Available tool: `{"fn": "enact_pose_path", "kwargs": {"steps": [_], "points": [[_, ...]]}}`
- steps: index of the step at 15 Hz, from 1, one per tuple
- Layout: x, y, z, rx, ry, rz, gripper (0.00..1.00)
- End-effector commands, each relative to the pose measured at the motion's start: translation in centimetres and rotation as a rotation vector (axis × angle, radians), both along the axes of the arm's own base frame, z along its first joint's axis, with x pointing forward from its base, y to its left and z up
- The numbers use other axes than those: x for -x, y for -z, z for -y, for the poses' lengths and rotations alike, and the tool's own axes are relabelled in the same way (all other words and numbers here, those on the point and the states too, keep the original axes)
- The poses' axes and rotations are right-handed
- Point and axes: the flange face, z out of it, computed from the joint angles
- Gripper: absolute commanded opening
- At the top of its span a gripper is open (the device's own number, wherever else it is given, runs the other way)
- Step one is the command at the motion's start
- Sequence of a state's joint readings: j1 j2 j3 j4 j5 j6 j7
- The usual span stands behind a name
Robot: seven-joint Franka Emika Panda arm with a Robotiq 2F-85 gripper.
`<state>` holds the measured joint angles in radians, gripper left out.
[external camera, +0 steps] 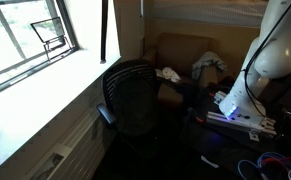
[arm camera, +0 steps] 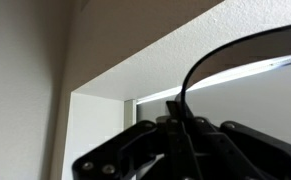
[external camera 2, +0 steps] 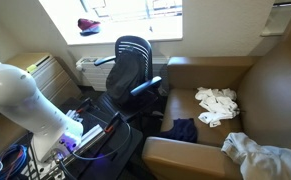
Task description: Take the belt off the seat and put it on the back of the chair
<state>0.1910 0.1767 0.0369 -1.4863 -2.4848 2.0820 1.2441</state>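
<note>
The black office chair stands by the window, its rounded back (external camera: 133, 92) (external camera 2: 132, 58) upright in both exterior views. Its seat (external camera 2: 123, 100) is dark and hard to make out. In the wrist view my gripper (arm camera: 180, 118) is shut on the belt (arm camera: 200, 62), a thin dark strap that rises from between the fingers and arcs off to the right. In an exterior view a narrow dark strip that looks like the belt (external camera: 105, 32) hangs from the top edge above the chair's back. Both exterior views show only the white arm (external camera: 275, 45) (external camera 2: 20, 95), with the gripper out of frame.
A brown couch (external camera: 185, 50) (external camera 2: 275, 90) behind the chair carries heaps of white and grey cloth (external camera: 207, 65) (external camera 2: 217, 103). The window sill (external camera: 45, 95) runs next to the chair. Cables and the robot's base (external camera: 240, 115) crowd the dark table. The wrist view faces the wall and window recess (arm camera: 105, 90).
</note>
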Motion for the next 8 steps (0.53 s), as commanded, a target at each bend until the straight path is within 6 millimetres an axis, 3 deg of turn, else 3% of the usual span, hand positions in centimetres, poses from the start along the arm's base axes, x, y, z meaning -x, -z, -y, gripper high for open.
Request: {"fn": "enact_pose_path", "kwargs": {"steps": [1,6,8], "points": [[0.5,0.2,-0.6,0.009,-0.030,-0.017,0.01],[2.3,4.5,-6.7,0.020,-0.177,-0.178,0.01],[3.0,5.8,-8.2,-0.021,-0.226,-0.259,0.01]]}}
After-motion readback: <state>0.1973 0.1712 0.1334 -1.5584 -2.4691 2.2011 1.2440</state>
